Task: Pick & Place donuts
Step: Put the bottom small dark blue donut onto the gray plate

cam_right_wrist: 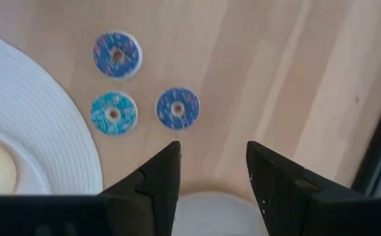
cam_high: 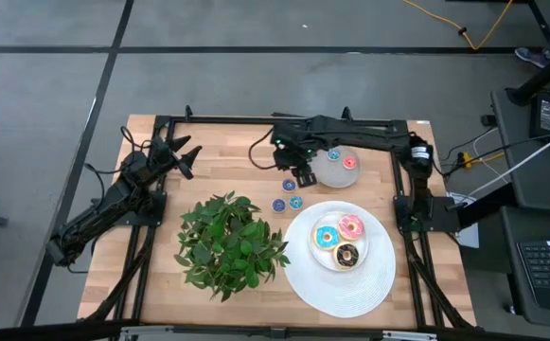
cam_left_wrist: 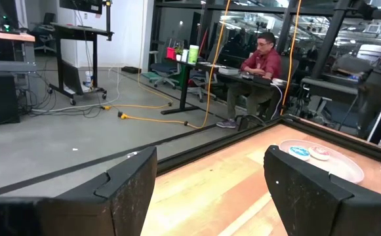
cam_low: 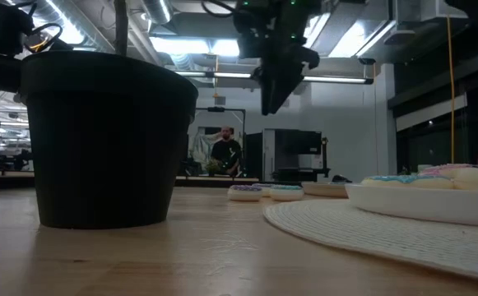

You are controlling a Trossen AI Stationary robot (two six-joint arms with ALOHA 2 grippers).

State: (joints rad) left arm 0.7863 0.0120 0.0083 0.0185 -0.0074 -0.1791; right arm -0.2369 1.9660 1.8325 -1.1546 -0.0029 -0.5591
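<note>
- High view: the right tool (cam_high: 302,176) hangs over the tabletop (cam_high: 227,161) beside the grey dish (cam_high: 336,167), its fingers apart and gripping nothing. Three iced donuts (cam_high: 341,240) lie on the white plate (cam_high: 341,284); three tiny rings (cam_high: 289,196) lie between plant (cam_high: 229,242) and dish.
- Low view: the tiny rings (cam_low: 265,191) lie beyond the plate.
- Left wrist view: the left tool (cam_left_wrist: 206,190) is spread wide and empty at the tabletop's far left.
- Right wrist view: three tiny rings (cam_right_wrist: 177,108) lie just beyond the parted fingers (cam_right_wrist: 157,177).

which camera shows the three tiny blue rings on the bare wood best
The right wrist view: it looks straight down on the three tiny blue rings, apart from each other beside the white mat. The high view shows them small. The low view shows them edge-on, one partly hidden. The left wrist view misses them.
</note>
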